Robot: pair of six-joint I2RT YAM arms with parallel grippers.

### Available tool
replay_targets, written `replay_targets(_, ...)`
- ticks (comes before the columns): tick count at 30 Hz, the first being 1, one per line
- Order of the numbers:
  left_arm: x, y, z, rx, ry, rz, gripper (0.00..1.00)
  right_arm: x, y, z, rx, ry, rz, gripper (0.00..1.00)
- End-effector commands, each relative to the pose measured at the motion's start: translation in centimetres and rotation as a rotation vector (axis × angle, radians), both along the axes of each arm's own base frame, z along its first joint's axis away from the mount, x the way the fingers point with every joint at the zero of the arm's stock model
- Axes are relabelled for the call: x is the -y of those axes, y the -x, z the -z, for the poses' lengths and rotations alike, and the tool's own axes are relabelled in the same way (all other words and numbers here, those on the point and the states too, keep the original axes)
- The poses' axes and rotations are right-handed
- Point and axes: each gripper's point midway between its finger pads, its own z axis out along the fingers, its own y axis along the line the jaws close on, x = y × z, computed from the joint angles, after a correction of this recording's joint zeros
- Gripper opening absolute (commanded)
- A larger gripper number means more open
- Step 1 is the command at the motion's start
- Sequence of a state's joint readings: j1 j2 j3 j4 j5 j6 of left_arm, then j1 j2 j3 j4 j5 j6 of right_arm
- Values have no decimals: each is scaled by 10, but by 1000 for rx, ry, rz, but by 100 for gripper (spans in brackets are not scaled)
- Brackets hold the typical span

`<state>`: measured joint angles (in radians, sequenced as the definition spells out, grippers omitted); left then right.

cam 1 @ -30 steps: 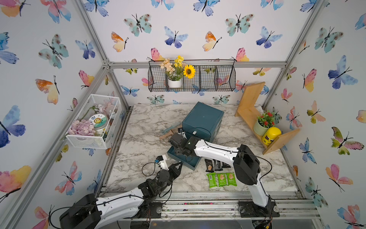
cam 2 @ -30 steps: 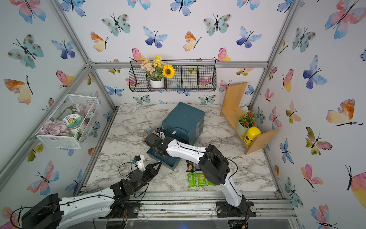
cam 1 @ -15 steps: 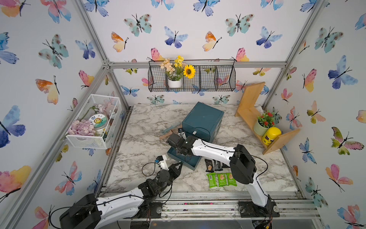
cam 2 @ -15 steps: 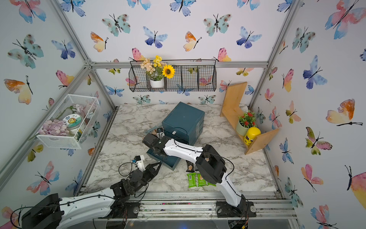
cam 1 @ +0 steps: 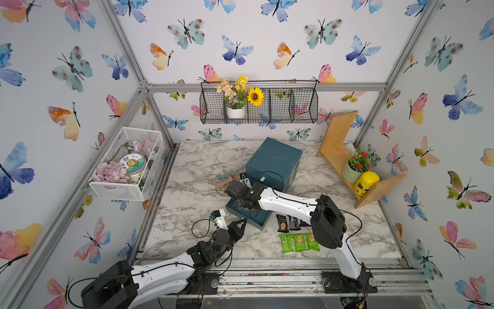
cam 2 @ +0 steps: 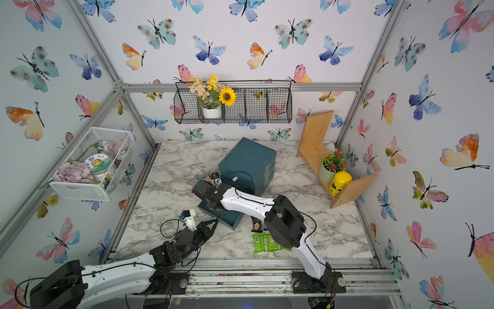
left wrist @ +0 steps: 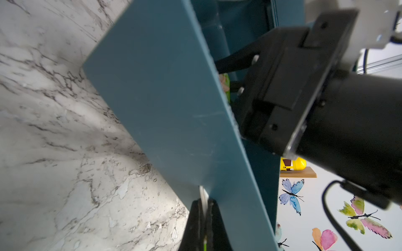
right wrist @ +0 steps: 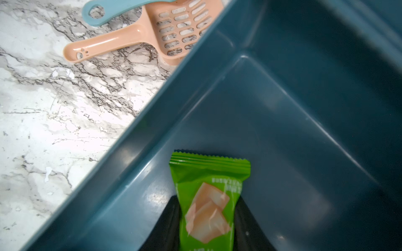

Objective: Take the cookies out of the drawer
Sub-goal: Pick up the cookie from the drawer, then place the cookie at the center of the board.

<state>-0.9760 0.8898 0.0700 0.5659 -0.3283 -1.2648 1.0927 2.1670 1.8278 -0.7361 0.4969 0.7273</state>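
Observation:
The teal drawer stands pulled out on the marble table. My right gripper reaches down into it, shut on a bright green cookie packet printed with a tan biscuit. The rest of the drawer floor that shows is bare. My left gripper is at the drawer's front panel, shut on a thin pale pull tab, low by the table. Three green cookies and black cookies lie on the table to the right of the drawer.
The teal cabinet stands behind the drawer. A peach scoop and a blue scoop lie left of it. A wooden shelf with a plant and a yellow jar is at the right. A white basket hangs on the left wall.
My right gripper has closed on the green packet inside the drawer, and its arm has shifted slightly left. The left arm has not moved.

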Motion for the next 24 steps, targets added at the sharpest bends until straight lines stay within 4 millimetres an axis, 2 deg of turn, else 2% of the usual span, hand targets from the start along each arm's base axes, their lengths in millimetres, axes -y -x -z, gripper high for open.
replay_targets(1, 4, -6, -20, 41, 45, -10, 0, 4, 5, -34, 26, -21, -35, 31)
replay_targets(5, 4, -6, -21, 44, 46, -10, 0, 3, 12, -54, 47, -54, -71, 31)
replay_targets(13, 4, -7, -22, 47, 45, -14, 0, 16, 39, -75, 47, -53, -104, 32)
replay_targets(17, 3, -7, -23, 49, 44, -16, 0, 39, 54, -83, 30, -65, -81, 32)
replay_targets(18, 3, -7, -23, 51, 46, -17, 0, 44, 65, -84, 23, -62, -88, 32)
replay_targets(21, 3, -7, -23, 50, 45, -17, 0, 71, 78, -83, 3, -45, -52, 32)
replay_targets(24, 3, -7, -23, 52, 43, -17, 0, 107, 89, -80, -4, -7, 1, 31)
